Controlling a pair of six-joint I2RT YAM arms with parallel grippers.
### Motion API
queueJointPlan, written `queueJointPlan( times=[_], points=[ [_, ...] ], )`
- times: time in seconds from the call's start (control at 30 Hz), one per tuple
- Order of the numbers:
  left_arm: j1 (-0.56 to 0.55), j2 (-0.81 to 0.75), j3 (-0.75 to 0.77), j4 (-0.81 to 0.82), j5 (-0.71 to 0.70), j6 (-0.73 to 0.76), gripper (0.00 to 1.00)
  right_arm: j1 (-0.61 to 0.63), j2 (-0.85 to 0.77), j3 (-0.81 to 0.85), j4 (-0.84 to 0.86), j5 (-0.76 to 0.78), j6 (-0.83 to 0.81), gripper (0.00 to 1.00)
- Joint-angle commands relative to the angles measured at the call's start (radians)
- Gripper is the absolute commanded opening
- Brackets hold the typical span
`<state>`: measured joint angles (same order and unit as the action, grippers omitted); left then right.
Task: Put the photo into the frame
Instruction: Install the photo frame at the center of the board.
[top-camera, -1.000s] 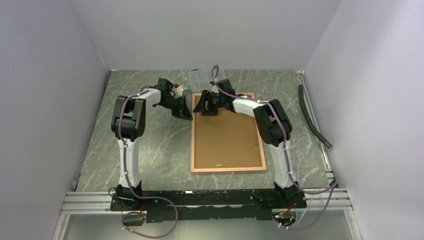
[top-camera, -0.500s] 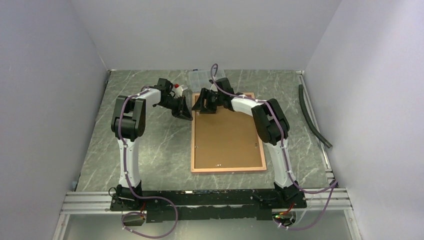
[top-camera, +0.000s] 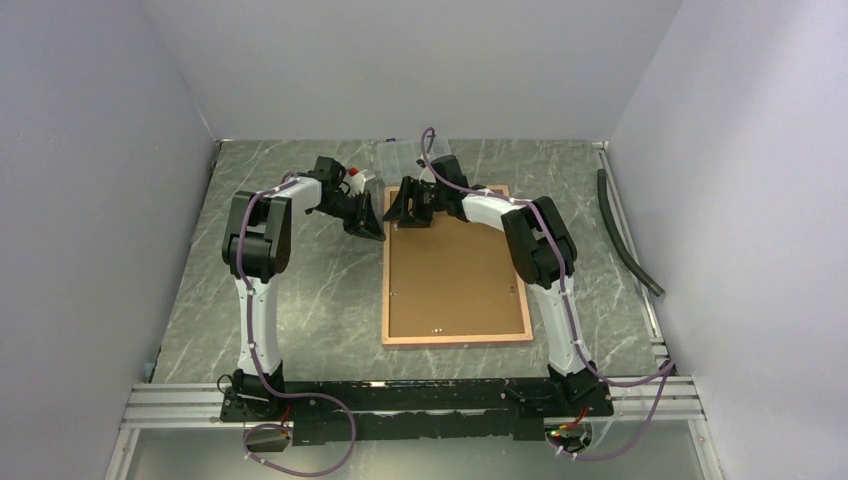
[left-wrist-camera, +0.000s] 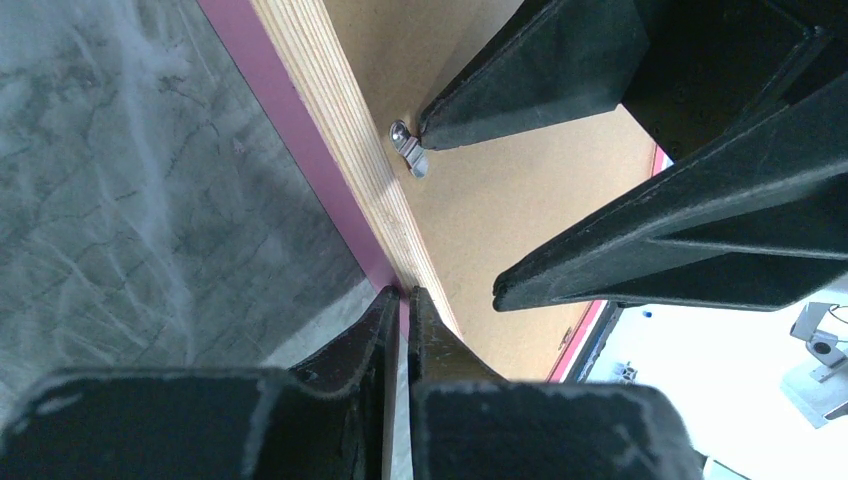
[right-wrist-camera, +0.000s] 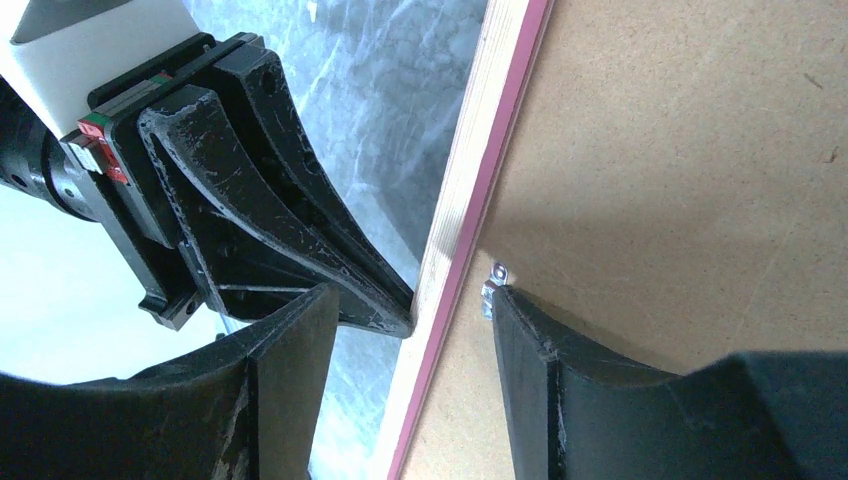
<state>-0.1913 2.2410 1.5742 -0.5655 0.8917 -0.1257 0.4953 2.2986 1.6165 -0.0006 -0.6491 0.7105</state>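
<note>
The frame lies face down on the table, its brown backing board facing up. The photo is hidden. My left gripper is shut, and its tips rest against the frame's pale wood left edge near the far corner. My right gripper is open and straddles that same edge. One finger is outside the frame, and the other finger's tip touches a small metal tab on the backing. From the left wrist, that tab sits right at the right finger's tip.
A small clear compartment box stands just beyond the frame's far edge, behind both grippers. A small white and red object sits by the left wrist. A black hose lies along the right rail.
My right gripper has shifted slightly left and away, toward the frame's far-left corner. The left arm has stayed put.
</note>
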Motion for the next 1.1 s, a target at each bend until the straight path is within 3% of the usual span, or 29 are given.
queueJointPlan(
  times=[0.0, 0.8, 1.07],
  points=[
    [-0.017, 0.021, -0.021, 0.048, -0.052, 0.015, 0.1, 0.019, 0.03, 0.025, 0.039, -0.041, 0.007, 0.61],
    [-0.017, 0.032, -0.025, 0.064, -0.043, 0.005, 0.09, 0.002, 0.01, 0.058, -0.108, 0.191, -0.16, 0.63],
    [-0.017, 0.032, -0.023, 0.062, -0.046, 0.008, 0.09, 0.011, 0.046, 0.082, -0.11, 0.113, -0.15, 0.63]
  ],
)
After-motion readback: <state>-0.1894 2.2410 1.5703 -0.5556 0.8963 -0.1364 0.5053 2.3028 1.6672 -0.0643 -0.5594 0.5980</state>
